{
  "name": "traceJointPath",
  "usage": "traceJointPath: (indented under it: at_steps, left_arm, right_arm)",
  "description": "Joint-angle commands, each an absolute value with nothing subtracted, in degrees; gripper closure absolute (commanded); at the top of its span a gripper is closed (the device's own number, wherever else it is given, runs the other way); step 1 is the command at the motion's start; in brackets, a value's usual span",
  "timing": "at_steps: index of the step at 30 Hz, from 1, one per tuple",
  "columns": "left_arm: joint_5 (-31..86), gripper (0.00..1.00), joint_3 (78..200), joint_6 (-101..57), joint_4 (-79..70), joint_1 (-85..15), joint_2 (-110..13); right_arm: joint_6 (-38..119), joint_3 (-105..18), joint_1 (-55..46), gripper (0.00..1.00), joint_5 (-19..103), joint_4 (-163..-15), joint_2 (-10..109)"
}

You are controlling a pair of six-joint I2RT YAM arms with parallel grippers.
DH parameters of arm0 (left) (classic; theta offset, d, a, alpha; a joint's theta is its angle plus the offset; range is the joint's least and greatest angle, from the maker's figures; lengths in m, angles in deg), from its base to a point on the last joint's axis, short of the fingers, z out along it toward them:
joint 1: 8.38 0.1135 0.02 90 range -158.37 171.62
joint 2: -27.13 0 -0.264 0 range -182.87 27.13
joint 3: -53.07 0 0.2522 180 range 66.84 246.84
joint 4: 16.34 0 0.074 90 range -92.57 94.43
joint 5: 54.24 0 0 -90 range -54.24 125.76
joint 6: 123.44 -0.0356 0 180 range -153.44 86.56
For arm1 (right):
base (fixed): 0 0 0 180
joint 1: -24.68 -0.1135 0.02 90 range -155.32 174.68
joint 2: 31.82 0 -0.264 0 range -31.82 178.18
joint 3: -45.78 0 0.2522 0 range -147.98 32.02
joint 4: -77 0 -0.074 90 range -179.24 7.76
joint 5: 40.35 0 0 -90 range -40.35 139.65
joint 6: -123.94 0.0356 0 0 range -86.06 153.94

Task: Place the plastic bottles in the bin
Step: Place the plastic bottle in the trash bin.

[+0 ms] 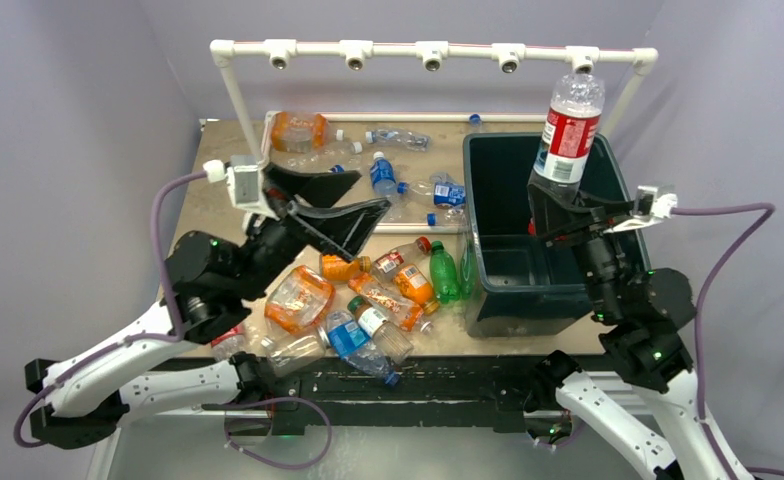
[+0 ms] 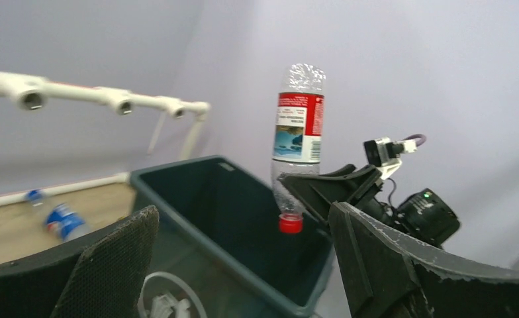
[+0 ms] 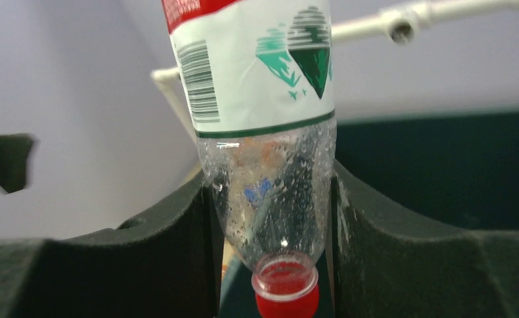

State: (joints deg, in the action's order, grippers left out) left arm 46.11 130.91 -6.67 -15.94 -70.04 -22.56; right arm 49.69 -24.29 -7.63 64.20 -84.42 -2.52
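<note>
My right gripper is shut on a clear plastic bottle with a red and white label. The bottle hangs upside down, red cap lowest, above the dark green bin. In the right wrist view both pads press the neck of the bottle, with the bin behind. My left gripper stands open and empty, raised left of the bin. Its view shows the held bottle and the bin's rim between its wide-apart fingers. Several more bottles, orange, green and clear, lie on the table.
A white pipe frame runs across the back above the table. Behind my left gripper more bottles lie inside a low white frame. Purple cables loop beside both arms. The bin stands at the table's right edge.
</note>
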Motion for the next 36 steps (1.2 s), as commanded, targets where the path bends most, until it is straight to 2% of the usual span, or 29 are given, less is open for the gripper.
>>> traceJointPath:
  at_steps: [1, 6, 9, 10, 14, 16, 19, 23, 27, 30, 33, 36]
  left_arm:
    - [57.9, 0.01, 127.8, -13.4, -4.0, -70.1, -19.1]
    - [69.4, 0.01, 128.0, -14.1, 11.4, -70.1, -18.5]
    - [74.8, 0.01, 124.7, -13.8, 14.6, -70.1, -17.2]
    - [76.1, 0.01, 123.5, -13.7, 14.7, -70.1, -16.5]
    - [79.4, 0.01, 118.4, -13.3, 14.3, -70.1, -13.8]
    - [81.2, 0.01, 116.3, -13.2, 13.7, -70.1, -12.9]
    - [83.7, 0.01, 114.6, -12.6, 13.7, -70.1, -12.2]
    - [88.6, 0.01, 113.5, -10.9, 14.9, -70.1, -12.2]
    - [96.3, 0.01, 113.6, -6.4, 17.9, -70.1, -12.2]
    - [101.8, 0.01, 116.1, 2.3, 27.1, -70.1, -13.6]
    - [103.5, 0.01, 118.8, 12.6, 38.7, -70.1, -16.1]
    - [99.7, 0.01, 118.7, 13.9, 42.8, -70.1, -18.1]
  right_arm:
    - [50.2, -18.4, -7.8, 0.6, 74.3, -88.8, -3.6]
    - [50.5, -14.9, -7.8, 0.62, 77.9, -90.5, -1.5]
    - [50.8, -14.4, -7.8, 0.61, 78.7, -89.5, -0.5]
    - [51.0, -14.5, -7.8, 0.57, 79.2, -88.7, -0.2]
    - [51.2, -15.2, -7.8, 0.25, 79.9, -85.0, 0.2]
    - [51.3, -15.7, -7.8, 0.16, 79.6, -83.7, 0.2]
    - [51.7, -17.1, -7.8, 0.09, 78.9, -81.6, 0.3]
    - [51.3, -20.1, -7.8, 0.04, 74.6, -79.7, -0.2]
    - [49.7, -24.1, -7.8, 0.04, 58.1, -79.8, -0.3]
    - [49.5, -25.1, -7.8, 0.03, 45.6, -81.4, -1.6]
    - [50.1, -24.9, -7.8, 0.03, 38.4, -81.4, -2.6]
    - [49.7, -23.8, -7.8, 0.03, 36.1, -81.2, -4.0]
